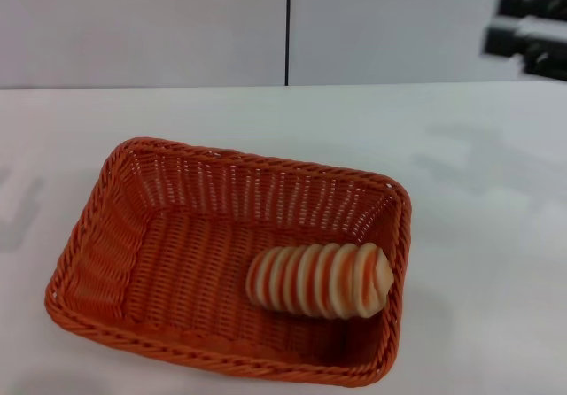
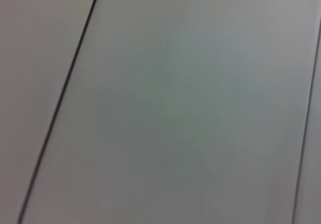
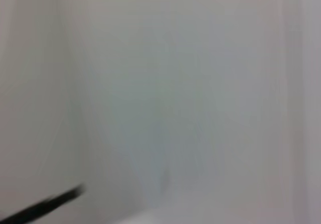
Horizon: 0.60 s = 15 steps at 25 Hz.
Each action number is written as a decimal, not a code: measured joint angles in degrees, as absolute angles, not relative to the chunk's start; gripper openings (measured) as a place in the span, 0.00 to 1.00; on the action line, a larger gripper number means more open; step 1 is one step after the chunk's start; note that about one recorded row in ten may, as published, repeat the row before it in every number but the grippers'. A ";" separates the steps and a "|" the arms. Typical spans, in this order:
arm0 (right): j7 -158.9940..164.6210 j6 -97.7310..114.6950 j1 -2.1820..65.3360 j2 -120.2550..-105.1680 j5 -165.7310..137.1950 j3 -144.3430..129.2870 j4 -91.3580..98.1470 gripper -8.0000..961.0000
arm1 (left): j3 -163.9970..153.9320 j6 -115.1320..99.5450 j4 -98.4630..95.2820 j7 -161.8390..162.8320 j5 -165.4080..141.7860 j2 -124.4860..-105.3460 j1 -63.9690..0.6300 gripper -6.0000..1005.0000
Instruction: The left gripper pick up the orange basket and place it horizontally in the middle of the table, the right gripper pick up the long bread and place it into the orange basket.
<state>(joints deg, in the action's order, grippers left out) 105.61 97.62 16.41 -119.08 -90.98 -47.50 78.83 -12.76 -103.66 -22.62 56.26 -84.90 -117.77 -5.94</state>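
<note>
The orange basket (image 1: 93, 244) lies lengthwise across the white table (image 1: 266, 116), in its near middle part. Inside it, toward its right end, the long bread (image 1: 321, 280) lies on its side with its cream and orange ridges showing. My right gripper (image 1: 494, 21) hangs high at the far right, well away from the basket, in front of the wall. Its two black fingers are apart and hold nothing. My left gripper shows in no view. Both wrist views show only pale wall panels.
A grey wall with a dark vertical seam (image 1: 288, 27) stands behind the table. Bare tabletop lies to the right of the basket and behind it. A dark streak (image 3: 42, 209) crosses a corner of the right wrist view.
</note>
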 joint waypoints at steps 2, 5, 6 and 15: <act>94.91 94.61 12.19 -119.11 -83.90 -46.42 71.67 0.62 | -11.10 -104.96 -21.84 53.63 -84.89 -117.81 -5.39 0.53; 79.00 92.81 9.11 -118.94 -73.25 -41.95 56.54 0.62 | -7.19 -107.03 -19.58 48.62 -84.84 -117.93 -4.25 0.53; 75.04 93.25 8.78 -118.80 -70.68 -39.80 51.55 0.62 | -5.69 -107.48 -18.64 47.14 -84.82 -117.94 -3.83 0.53; 36.67 96.03 11.29 -119.00 -66.34 -18.44 15.41 0.62 | -2.79 -105.98 -14.88 39.44 -85.05 -118.11 -2.65 0.53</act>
